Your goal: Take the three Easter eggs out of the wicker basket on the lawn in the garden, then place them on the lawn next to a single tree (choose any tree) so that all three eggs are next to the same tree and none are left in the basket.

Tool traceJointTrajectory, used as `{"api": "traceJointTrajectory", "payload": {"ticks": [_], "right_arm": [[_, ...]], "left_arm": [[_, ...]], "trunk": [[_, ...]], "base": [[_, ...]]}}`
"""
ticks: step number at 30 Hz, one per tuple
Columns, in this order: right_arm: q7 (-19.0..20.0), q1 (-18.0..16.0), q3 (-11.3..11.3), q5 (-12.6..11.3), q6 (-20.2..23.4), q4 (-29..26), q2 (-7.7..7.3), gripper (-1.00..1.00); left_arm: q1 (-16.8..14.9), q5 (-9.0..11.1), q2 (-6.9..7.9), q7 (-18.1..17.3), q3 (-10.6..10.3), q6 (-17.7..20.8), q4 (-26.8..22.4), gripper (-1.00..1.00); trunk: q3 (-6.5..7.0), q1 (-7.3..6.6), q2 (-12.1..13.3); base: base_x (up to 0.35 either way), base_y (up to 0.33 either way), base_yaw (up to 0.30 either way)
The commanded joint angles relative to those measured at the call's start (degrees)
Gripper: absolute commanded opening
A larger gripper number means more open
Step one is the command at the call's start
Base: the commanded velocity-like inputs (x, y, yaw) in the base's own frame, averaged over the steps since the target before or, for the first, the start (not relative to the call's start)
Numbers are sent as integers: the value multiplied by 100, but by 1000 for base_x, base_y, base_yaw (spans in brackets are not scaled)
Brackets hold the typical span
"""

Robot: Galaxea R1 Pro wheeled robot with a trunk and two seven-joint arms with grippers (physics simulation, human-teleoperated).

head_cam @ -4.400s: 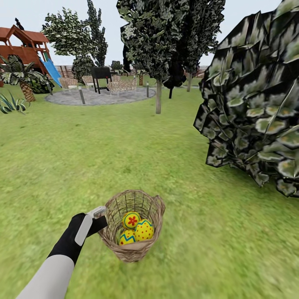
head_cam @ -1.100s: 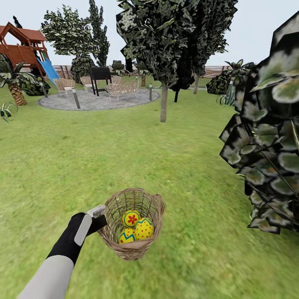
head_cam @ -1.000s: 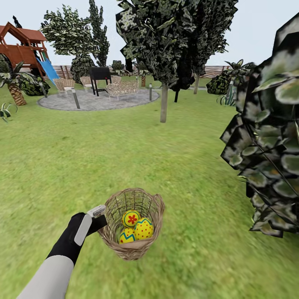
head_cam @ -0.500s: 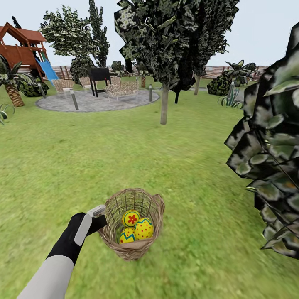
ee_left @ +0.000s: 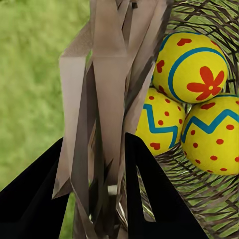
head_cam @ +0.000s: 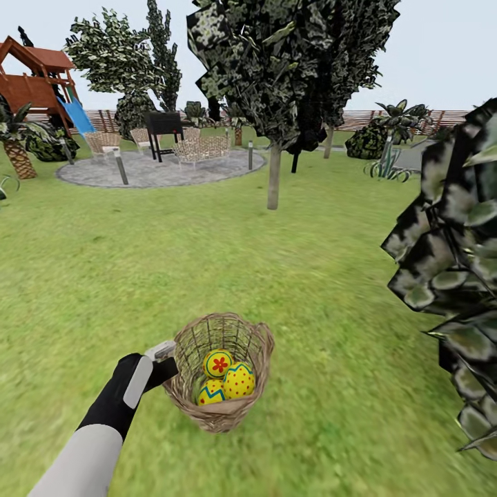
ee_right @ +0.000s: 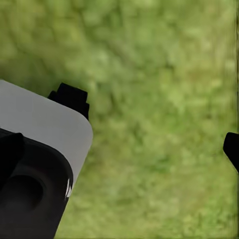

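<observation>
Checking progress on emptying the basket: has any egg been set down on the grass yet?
No, all three Easter eggs sit inside the wicker basket, whose rim the left gripper clamps.

1. The wicker basket (head_cam: 221,407) is brown woven twig, open-weave and rough, with a thick braided rim.
2. The three Easter eggs (head_cam: 226,378) look smooth and slightly glossy, painted yellow with red and blue.
3. The lawn (head_cam: 138,262) is short, matt, blurry green grass.
4. The tree (head_cam: 274,176) has a smooth pale trunk.
5. The left gripper (head_cam: 160,362) looks like matt black and pale grey plastic.
</observation>
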Motion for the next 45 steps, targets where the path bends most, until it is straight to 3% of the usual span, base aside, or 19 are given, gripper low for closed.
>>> {"api": "traceJointTrajectory", "payload": {"ticks": [1,45], "right_arm": [[-28,-9,12,26,-34,24,0,100],[-28,-9,14,66,-34,33,15,100]], "left_arm": [[-4,102,-6,44,14,5,-9,-100],[-4,99,-6,46,21,107,-13,-100]], "trunk": [[-5,3,-3],[-5,3,-3]], "base": [[319,0,0],[319,0,0]]}}
